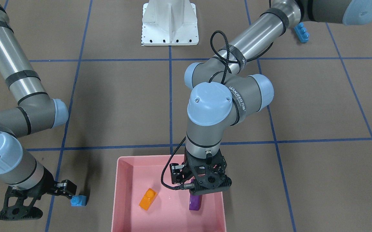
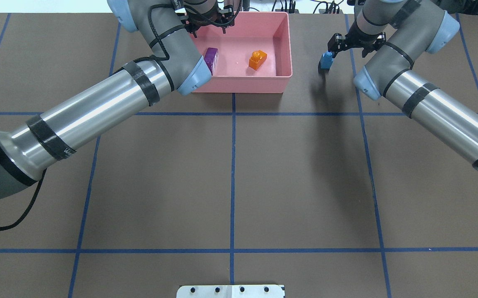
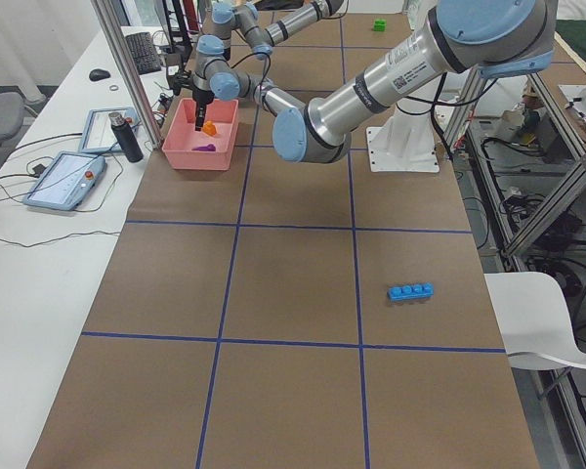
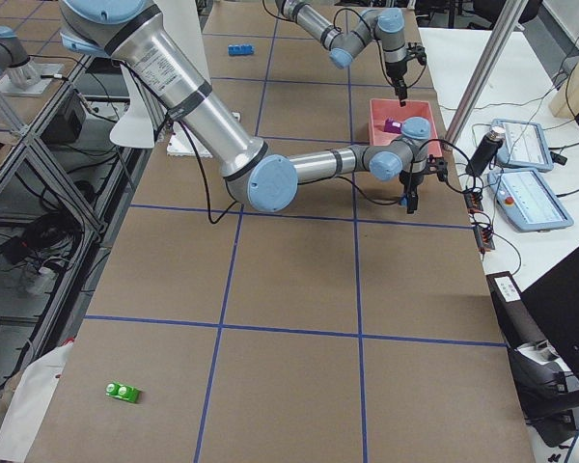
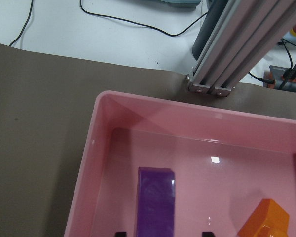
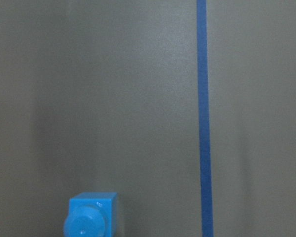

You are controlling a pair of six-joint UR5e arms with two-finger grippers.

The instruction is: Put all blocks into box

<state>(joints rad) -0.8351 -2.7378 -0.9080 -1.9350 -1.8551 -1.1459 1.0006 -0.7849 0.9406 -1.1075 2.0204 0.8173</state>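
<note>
The pink box (image 2: pixel 282 45) stands at the table's far edge. The orange brick (image 2: pixel 257 59) and the purple brick (image 2: pixel 211 59) lie on its floor. My left gripper (image 1: pixel 205 190) is opening well above the purple brick (image 5: pixel 155 202), its fingertips clear of it. My right gripper (image 2: pixel 354 44) looks open outside the box, low over the table. The light-blue brick (image 1: pixel 79 200) stands on the table by one of its fingers and shows low in the right wrist view (image 6: pixel 91 219). The long blue brick (image 1: pixel 302 32) and the green brick (image 4: pixel 123 391) lie far away near the robot's side.
The white robot base (image 1: pixel 170 22) stands at the near middle edge. An aluminium post (image 5: pixel 237 49) rises just behind the box. A side table with tablets (image 3: pixel 63 181) and cables runs beyond it. Blue tape lines cross the brown tabletop.
</note>
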